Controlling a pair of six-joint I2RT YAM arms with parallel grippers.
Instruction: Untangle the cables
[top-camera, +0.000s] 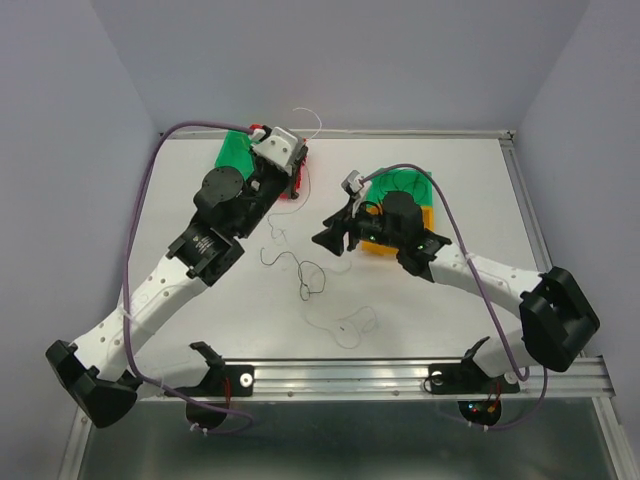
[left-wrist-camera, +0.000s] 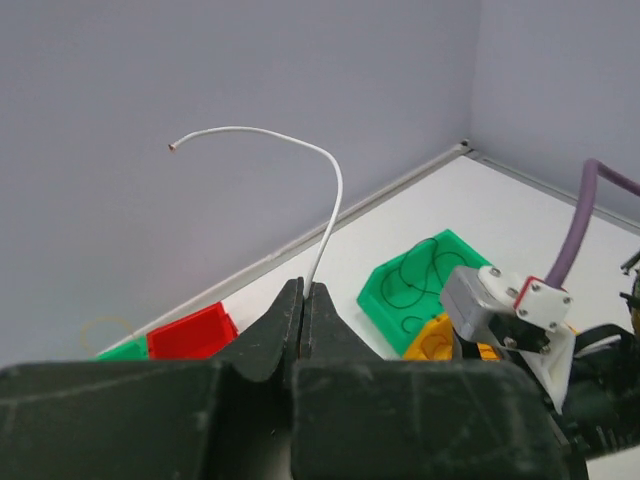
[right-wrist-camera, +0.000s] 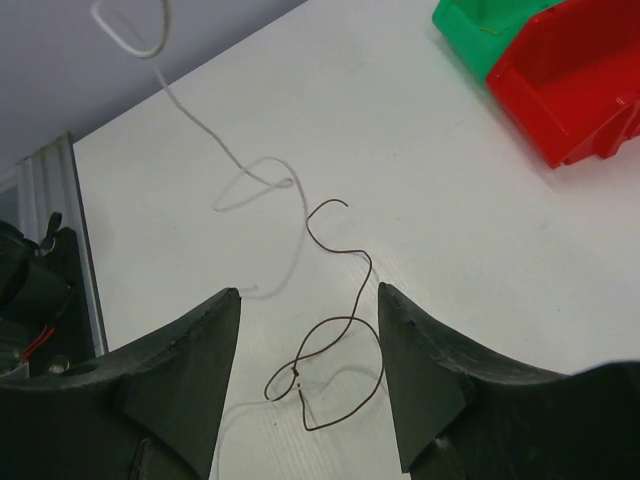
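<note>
White and hair-thin, a curved wire strand (left-wrist-camera: 333, 190) stands pinched in the left gripper (left-wrist-camera: 303, 295), whose jaws are closed on it near the red plastic bin (left-wrist-camera: 195, 333) at the back left; 1 strand looks separated and ready to set aside. Mid-table the other cables (top-camera: 305, 275) lie loose, among them a curly brown wire (right-wrist-camera: 345, 319). The right gripper (right-wrist-camera: 310, 295) hovers over that brown loop, jaws wide and empty; next it probably needs to descend and close on that 1 strand alone.
</note>
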